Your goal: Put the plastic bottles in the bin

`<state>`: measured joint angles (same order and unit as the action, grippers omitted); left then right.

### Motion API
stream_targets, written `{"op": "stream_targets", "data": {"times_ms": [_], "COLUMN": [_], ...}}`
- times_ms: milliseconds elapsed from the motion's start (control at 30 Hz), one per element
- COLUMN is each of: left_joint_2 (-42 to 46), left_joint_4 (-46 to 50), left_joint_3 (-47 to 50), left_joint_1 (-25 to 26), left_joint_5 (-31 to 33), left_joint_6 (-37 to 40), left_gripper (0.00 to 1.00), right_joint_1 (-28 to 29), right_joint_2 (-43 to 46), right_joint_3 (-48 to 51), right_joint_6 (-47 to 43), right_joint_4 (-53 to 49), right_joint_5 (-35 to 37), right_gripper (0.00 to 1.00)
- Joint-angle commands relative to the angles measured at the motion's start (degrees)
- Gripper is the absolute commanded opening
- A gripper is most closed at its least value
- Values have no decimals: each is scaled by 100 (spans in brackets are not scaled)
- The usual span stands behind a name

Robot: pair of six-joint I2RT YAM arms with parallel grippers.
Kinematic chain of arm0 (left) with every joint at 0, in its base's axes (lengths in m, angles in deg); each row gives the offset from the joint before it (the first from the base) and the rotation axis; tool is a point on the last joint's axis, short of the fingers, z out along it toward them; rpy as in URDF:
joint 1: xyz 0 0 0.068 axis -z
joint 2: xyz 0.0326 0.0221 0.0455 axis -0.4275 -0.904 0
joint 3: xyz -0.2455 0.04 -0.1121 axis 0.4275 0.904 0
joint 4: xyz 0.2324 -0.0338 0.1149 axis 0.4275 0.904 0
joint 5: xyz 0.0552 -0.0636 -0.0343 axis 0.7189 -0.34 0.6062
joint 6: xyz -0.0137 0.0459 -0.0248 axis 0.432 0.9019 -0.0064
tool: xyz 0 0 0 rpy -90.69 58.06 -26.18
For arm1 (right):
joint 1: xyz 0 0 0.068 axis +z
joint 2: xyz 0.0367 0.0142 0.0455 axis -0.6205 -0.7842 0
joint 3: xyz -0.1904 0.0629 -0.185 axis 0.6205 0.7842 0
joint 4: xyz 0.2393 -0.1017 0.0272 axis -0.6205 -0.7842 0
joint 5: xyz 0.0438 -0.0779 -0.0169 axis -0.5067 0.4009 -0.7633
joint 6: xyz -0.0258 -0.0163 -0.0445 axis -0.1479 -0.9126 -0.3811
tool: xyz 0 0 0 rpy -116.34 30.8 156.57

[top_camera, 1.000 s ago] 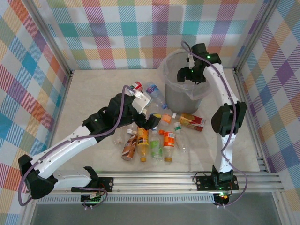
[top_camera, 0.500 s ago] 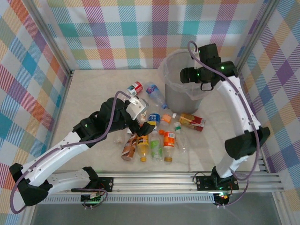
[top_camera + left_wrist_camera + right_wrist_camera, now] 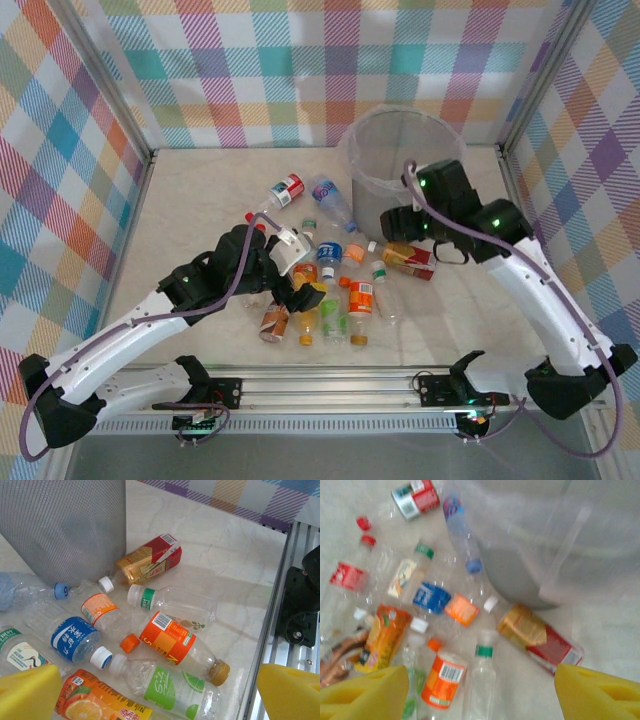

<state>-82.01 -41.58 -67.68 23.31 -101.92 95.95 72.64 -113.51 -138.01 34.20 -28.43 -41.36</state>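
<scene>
Several plastic bottles (image 3: pixel 335 275) lie scattered on the table in front of the bin (image 3: pixel 390 175), a grey mesh wastebasket with a clear liner. My left gripper (image 3: pixel 305 292) hangs open over the near bottles. In its wrist view, the left gripper (image 3: pixel 160 695) has a green-labelled bottle (image 3: pixel 170 687) and an orange-labelled one (image 3: pixel 172 642) lying between its yellow pads, untouched. My right gripper (image 3: pixel 393 228) hovers beside the bin's front, open. Below the right gripper (image 3: pixel 482 692) lie a clear green-banded bottle (image 3: pixel 482 680) and a red-and-brown bottle (image 3: pixel 540 635).
A red-labelled bottle (image 3: pixel 285 188) and a blue-capped one (image 3: pixel 330 198) lie left of the bin. Aluminium rails (image 3: pixel 350 385) run along the near edge, with an arm base (image 3: pixel 302 600) on them. Checked walls close in the back and sides.
My right arm has swung from above the bin up and out towards the bottles in front of it, its jaws narrowing somewhat. My left gripper has moved nearer, over the front bottles.
</scene>
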Motion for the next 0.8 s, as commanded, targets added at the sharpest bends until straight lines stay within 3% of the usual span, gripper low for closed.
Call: {"op": "stream_targets", "data": {"times_ms": [0, 333, 767], "left_joint_2": [55, 20, -77], "left_joint_4": [-385, -457, -329], "left_joint_3": [102, 157, 89], "left_joint_1": [16, 23, 23], "left_joint_5": [-78, -26, 82], "left_joint_6": [-145, -213, -196], "left_gripper": [100, 100, 100], "right_joint_1": [175, 439, 449], "right_joint_2": [267, 611, -76], "right_joint_3": [582, 2261, 3488], "right_joint_6": [458, 1033, 1273], "right_joint_4": [-200, 387, 1391], "right_joint_5": [105, -233, -722], "right_gripper": [77, 76, 77]}}
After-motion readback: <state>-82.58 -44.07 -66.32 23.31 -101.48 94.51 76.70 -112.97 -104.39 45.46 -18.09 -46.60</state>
